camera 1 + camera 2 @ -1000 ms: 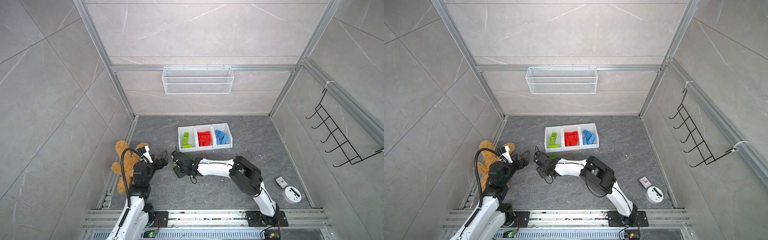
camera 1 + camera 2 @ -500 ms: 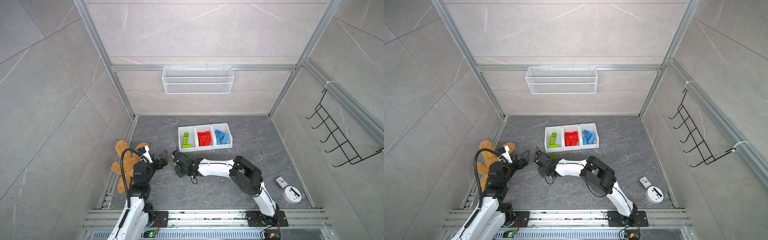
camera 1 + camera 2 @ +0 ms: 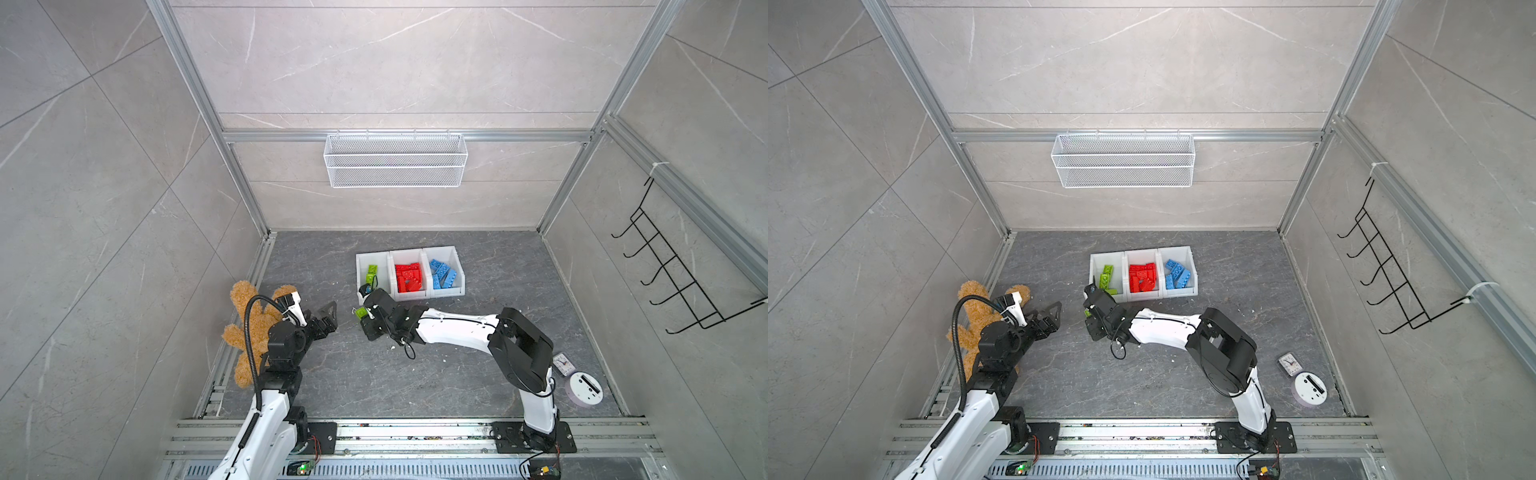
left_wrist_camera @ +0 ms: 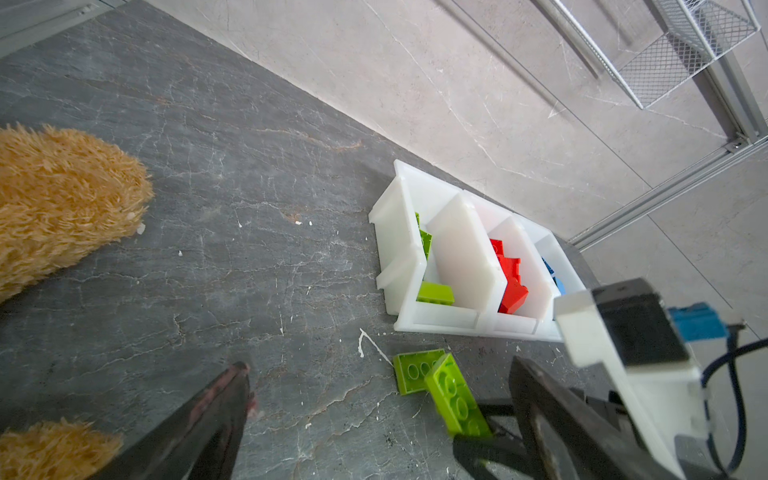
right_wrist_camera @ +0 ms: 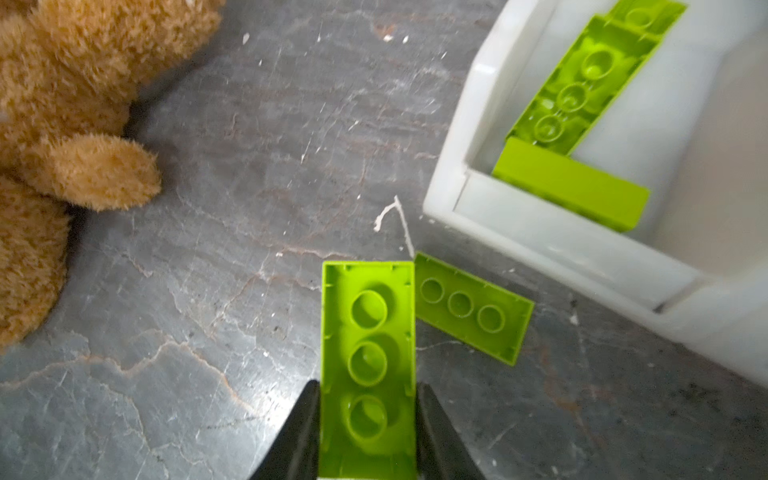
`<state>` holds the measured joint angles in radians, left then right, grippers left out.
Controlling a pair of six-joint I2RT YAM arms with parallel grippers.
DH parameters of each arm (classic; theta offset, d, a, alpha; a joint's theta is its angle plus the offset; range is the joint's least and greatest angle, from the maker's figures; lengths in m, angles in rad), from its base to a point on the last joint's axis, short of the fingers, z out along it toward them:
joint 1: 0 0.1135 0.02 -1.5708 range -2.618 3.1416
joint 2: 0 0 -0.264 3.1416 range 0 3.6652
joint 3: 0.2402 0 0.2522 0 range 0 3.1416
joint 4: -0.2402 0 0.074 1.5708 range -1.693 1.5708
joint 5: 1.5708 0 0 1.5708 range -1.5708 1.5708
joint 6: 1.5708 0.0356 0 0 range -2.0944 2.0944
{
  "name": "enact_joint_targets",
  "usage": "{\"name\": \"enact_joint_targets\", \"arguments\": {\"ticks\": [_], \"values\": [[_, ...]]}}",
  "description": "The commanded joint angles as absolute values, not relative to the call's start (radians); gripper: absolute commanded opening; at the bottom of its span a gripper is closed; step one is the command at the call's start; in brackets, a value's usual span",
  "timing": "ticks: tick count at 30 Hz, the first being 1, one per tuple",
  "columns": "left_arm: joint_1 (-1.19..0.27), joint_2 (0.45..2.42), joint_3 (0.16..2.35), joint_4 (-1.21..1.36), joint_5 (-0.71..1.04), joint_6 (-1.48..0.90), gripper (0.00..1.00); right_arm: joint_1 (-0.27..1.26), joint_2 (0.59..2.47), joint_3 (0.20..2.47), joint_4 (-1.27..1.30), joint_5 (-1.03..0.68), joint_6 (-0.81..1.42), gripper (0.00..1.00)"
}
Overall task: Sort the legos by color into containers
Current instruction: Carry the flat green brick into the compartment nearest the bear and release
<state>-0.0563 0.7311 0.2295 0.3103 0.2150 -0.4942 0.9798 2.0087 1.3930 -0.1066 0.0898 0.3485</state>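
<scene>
Green brick (image 5: 368,316) held by right gripper (image 5: 368,388), jaws clamped on its long sides, long axis pointing ahead. In a top view, left bin (image 3: 371,255), holding greens, sits just above it. Left gripper (image 3: 330,318) gapes empty, farther left.

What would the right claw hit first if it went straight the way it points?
Probably bare dark grey stone floor, between the brown plush toy and the white plastic bins. The right claw grips a lime green brick; depth is unclear.
</scene>
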Motion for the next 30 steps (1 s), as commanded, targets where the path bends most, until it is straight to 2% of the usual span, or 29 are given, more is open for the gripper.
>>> {"name": "enact_joint_targets", "arguments": {"ticks": [1,10,30], "values": [[-0.052,0.750,0.245,0.370,0.257,-0.482,0.99,0.948,1.982,1.402,-0.091,0.069,0.354,0.31],[-0.052,0.755,0.247,0.393,0.311,-0.471,0.99,0.842,2.048,1.514,-0.112,0.086,0.310,0.31],[-0.054,0.784,0.250,0.411,0.325,-0.470,1.00,0.793,2.327,1.934,-0.273,0.149,0.321,0.33]]}}
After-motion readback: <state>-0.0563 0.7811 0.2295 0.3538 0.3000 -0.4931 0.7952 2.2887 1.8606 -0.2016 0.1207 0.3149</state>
